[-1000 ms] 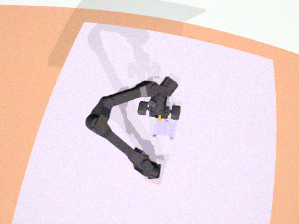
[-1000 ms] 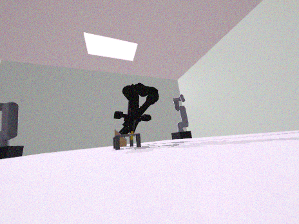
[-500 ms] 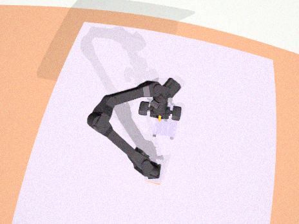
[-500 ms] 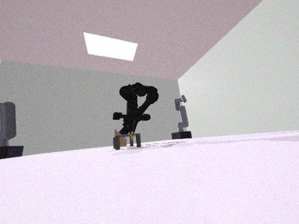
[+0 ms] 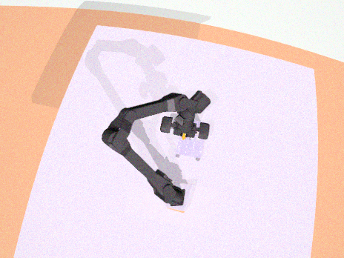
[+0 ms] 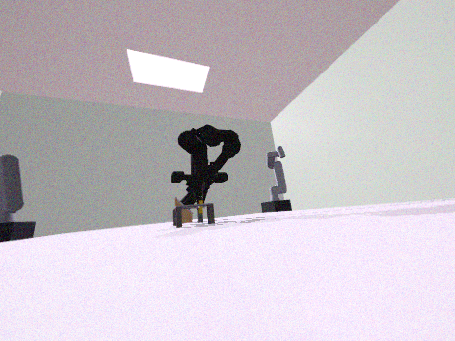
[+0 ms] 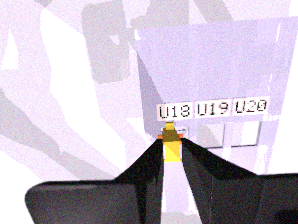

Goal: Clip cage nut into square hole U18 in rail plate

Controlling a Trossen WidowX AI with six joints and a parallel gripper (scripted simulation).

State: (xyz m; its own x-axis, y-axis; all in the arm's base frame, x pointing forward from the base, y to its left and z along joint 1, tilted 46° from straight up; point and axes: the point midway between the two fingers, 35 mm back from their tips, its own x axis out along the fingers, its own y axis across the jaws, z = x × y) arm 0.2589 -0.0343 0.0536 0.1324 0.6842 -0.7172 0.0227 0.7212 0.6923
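Note:
The yellow cage nut [image 5: 184, 136] [image 6: 200, 209] [image 7: 172, 151] is between the fingertips of my gripper [image 7: 172, 142], which is shut on it. Small orange parts stick out on both sides of the nut in the wrist view. The pale lilac rail plate [image 5: 193, 149] [image 6: 187, 205] [image 7: 215, 60] stands on short legs. The nut is at the hole below the label U18 [image 7: 174, 111], and it and the fingers hide most of that hole. In the exterior view, yellow shows above and below the plate's edge line. How deep the nut sits in the hole I cannot tell.
The open square holes U19 [image 7: 210, 135] and U20 [image 7: 245, 133] lie to the right of the nut in the wrist view. An orange object [image 6: 185, 216] shows behind the plate in the exterior view. Two grey arms [image 6: 11, 188] [image 6: 279, 176] stand in the background.

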